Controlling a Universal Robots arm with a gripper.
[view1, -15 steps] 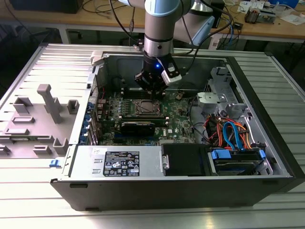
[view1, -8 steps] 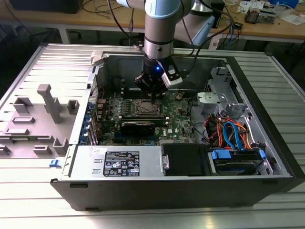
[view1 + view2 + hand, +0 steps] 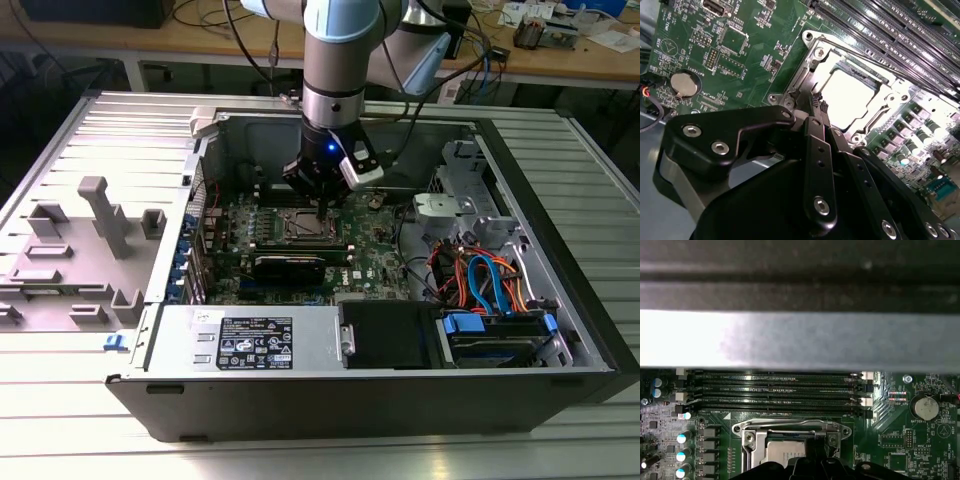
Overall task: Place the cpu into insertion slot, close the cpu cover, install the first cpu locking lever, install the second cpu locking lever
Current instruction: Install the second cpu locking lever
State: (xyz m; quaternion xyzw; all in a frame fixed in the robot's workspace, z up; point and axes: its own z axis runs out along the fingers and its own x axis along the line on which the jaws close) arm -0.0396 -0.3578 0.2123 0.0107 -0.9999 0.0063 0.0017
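Note:
My gripper (image 3: 320,212) reaches down into the open computer case, over the insertion slot (image 3: 303,226) on the green motherboard (image 3: 375,250). In the second wrist view its black fingers stand close together, shut, with the gripper (image 3: 817,102) at the socket's rim. The cpu (image 3: 847,92) lies flat in the socket, its silvery top glaring. The cpu cover (image 3: 840,52), a thin metal frame, lies down around it. The first wrist view shows the cpu cover (image 3: 790,426) framing the cpu (image 3: 785,452), with the gripper (image 3: 810,465) right at its edge.
Long black memory slots (image 3: 780,390) run beside the socket. A coin battery (image 3: 682,84) sits on the board. A black drive box (image 3: 385,335), a labelled metal box (image 3: 245,340) and coloured cables (image 3: 480,275) fill the case's near side and the exterior view's right. A grey bar (image 3: 800,340) crosses the first wrist view.

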